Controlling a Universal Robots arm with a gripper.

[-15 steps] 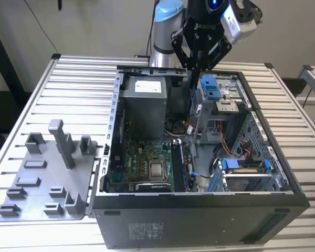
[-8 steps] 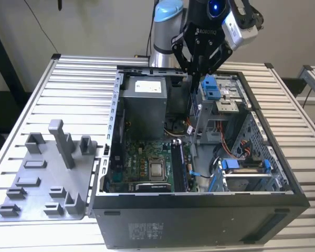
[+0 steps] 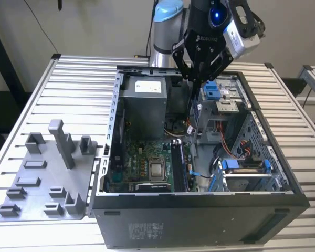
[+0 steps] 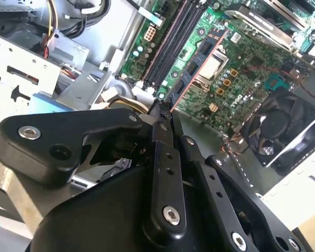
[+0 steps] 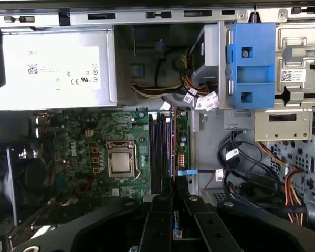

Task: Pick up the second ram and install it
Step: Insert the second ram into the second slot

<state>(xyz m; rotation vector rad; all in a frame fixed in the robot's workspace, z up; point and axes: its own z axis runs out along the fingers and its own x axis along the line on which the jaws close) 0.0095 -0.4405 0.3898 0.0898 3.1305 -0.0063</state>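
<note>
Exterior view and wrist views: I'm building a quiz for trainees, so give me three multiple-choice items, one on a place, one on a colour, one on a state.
1. Where is the grey holder tray relative to the computer case?
A inside it
B on the table, at the exterior view's left of it
C on top of it

2. What colour is the drive-bay bracket?
A blue
B red
C yellow

3. The gripper is:
A open, empty
B shut on a cable
C shut on the memory stick

Answers:
1 B, the tray stands on the slatted table beside the case.
2 A, it is plainly blue plastic.
3 C, it clamps the thin dark stick.
</note>
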